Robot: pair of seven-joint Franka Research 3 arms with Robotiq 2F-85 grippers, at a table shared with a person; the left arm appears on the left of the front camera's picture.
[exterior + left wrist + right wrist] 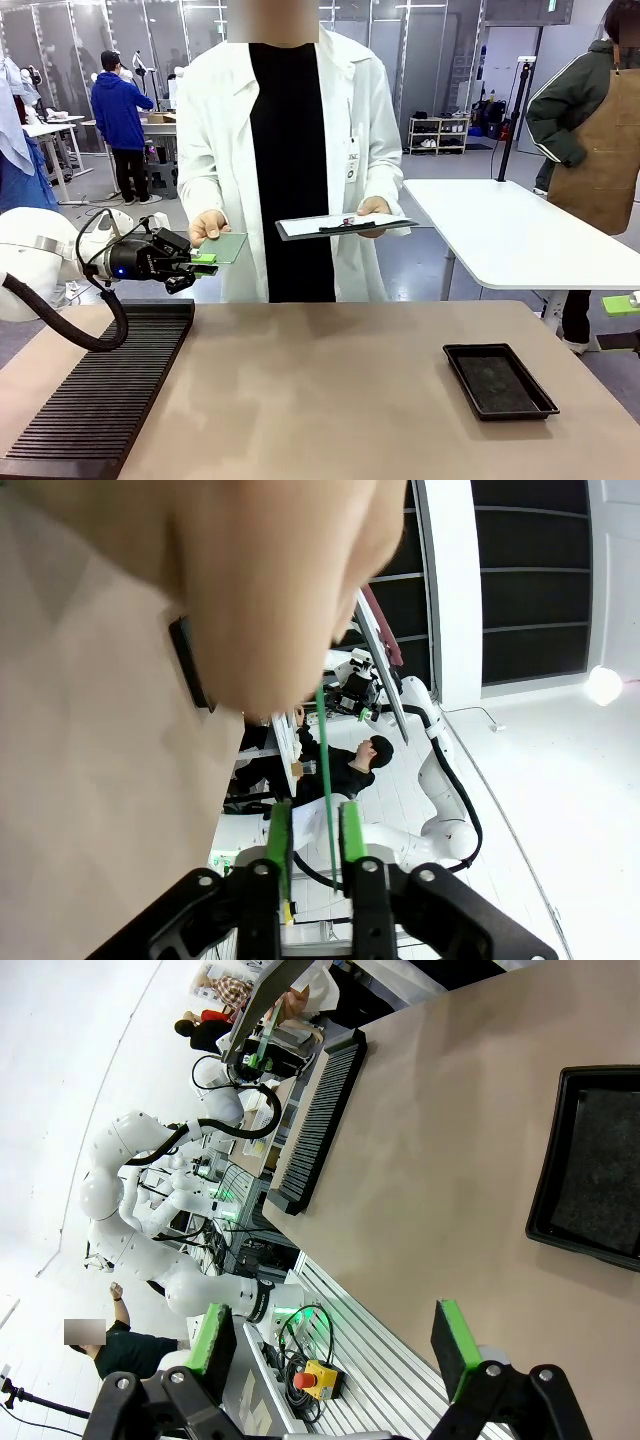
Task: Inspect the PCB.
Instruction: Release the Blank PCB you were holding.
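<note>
While the person in the white coat (375, 120) holds the circuit board (228, 246) flat in 1 hand (207, 227), my left claw (205, 262) sits level with the board's near edge. On the left wrist camera the board appears edge-on as 1 thin green line between the 2 green pads (280, 830). I see a gap on each side, so this claw is released, straddling the board without touching it. A badge (352, 165) on the coat carries print too small for me to read. The person's other hand (375, 208) holds 1 flat grey clipboard (340, 226) with a dark clip. On the smooth tan table (320, 400) lie 1 long black ribbed rack (100, 390) at my left and 1 shallow black rectangular tray (500, 380) with a matte, grainy floor at my right. My right claw (335, 1345) hangs over the table with its 2 fingers spread wide and nothing between them.
</note>
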